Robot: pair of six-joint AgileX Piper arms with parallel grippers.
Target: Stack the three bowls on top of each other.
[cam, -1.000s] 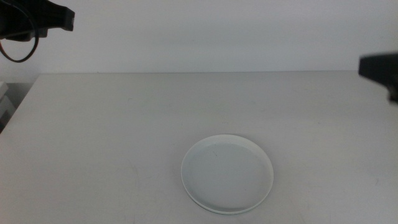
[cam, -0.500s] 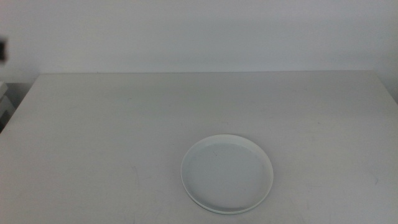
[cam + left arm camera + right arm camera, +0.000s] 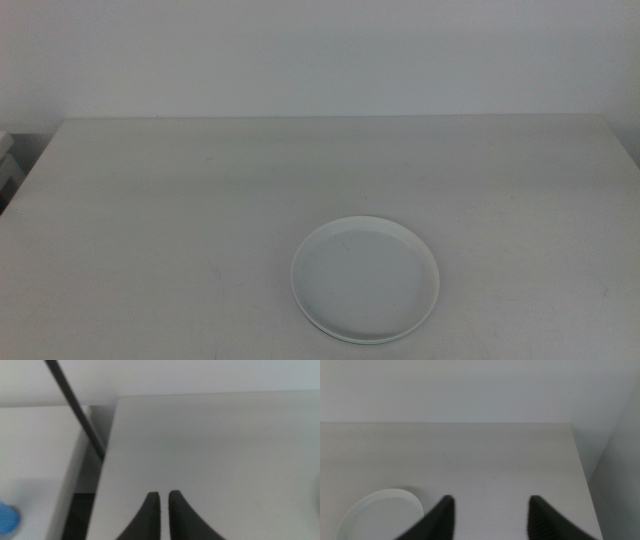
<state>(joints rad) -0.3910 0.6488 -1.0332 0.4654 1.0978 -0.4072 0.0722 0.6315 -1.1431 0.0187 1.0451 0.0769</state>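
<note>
The bowls sit as one white-topped stack on the counter, ahead of and to one side of the right gripper, whose jaws are wide apart and empty. The left gripper hangs over a counter edge, nearly closed on nothing.

Light: dim, even, grey cast.
Shadows: faint rim under white bowl.
Glare: slight on table.
Focus: both wrist views soft, jaws blurred.
</note>
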